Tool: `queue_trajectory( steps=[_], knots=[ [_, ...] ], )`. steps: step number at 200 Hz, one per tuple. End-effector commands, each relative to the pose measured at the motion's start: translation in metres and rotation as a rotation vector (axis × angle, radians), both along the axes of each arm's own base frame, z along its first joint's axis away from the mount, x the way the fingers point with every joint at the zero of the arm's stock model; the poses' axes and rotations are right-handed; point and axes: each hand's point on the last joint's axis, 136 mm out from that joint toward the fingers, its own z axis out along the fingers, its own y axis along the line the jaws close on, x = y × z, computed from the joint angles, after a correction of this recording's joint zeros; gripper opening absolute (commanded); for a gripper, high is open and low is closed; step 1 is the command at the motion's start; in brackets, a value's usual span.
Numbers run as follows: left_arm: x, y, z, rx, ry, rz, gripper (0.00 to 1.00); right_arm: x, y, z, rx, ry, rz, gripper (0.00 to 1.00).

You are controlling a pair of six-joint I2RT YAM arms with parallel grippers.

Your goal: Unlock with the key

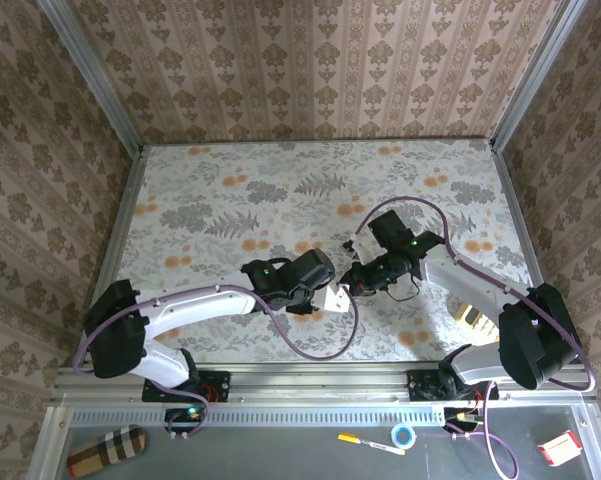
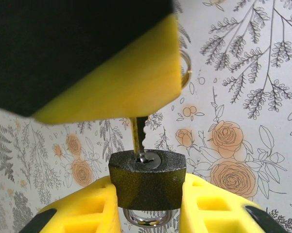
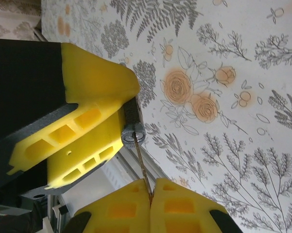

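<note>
— Where's the padlock [image 2: 146, 182]?
— Clamped between the left fingers [image 2: 82, 208], over the tabletop [image 2: 243, 97], keyhole facing the right arm.
— And the key [image 2: 136, 138]?
— Pinched tight in the right fingers [image 3: 184, 208], blade in line with the keyhole, tip seated inside. A turn about that axis looks next.

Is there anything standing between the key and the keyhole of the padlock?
Nothing visible does. The key, pinched in the right gripper, has its blade in the keyhole of the padlock, which the left gripper clamps.
</note>
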Motion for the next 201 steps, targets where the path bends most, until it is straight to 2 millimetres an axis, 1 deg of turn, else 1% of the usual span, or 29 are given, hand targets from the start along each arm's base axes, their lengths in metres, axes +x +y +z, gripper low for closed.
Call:
queue_trajectory(
  steps=[1, 22, 49, 81, 103, 133, 149, 165, 185, 201],
  knots=[
    [-0.019, -0.064, 0.042, -0.213, -0.044, -0.159, 0.00, 0.008, 0.029, 0.038, 0.157, -0.109, 0.094, 0.00],
    [-0.018, -0.065, 0.043, -0.207, -0.079, -0.171, 0.00, 0.008, 0.028, 0.038, 0.153, -0.098, 0.090, 0.00],
    [-0.016, -0.067, 0.042, -0.197, -0.123, -0.175, 0.00, 0.008, 0.031, 0.041, 0.186, -0.083, 0.077, 0.00],
    [-0.009, -0.069, 0.058, -0.298, -0.112, -0.110, 0.00, 0.006, 0.032, 0.040, 0.210, -0.076, 0.059, 0.00],
    [0.000, -0.066, 0.069, -0.356, -0.096, -0.045, 0.00, 0.006, 0.031, 0.037, 0.213, -0.070, 0.040, 0.00],
    [-0.008, -0.068, 0.072, -0.396, -0.067, -0.059, 0.00, 0.005, 0.031, 0.034, 0.210, -0.069, 0.036, 0.00],
    [-0.016, -0.071, 0.068, -0.388, -0.071, -0.094, 0.00, 0.007, 0.031, 0.033, 0.207, -0.068, 0.035, 0.00],
    [-0.021, -0.074, 0.064, -0.378, -0.079, -0.106, 0.00, 0.009, 0.031, 0.034, 0.206, -0.070, 0.030, 0.00],
    [-0.020, -0.078, 0.064, -0.407, -0.109, -0.100, 0.00, 0.015, 0.033, 0.039, 0.234, -0.073, 0.010, 0.00],
    [-0.013, -0.079, 0.069, -0.457, -0.175, -0.070, 0.00, 0.021, 0.033, 0.043, 0.266, -0.048, -0.028, 0.00]
  ],
)
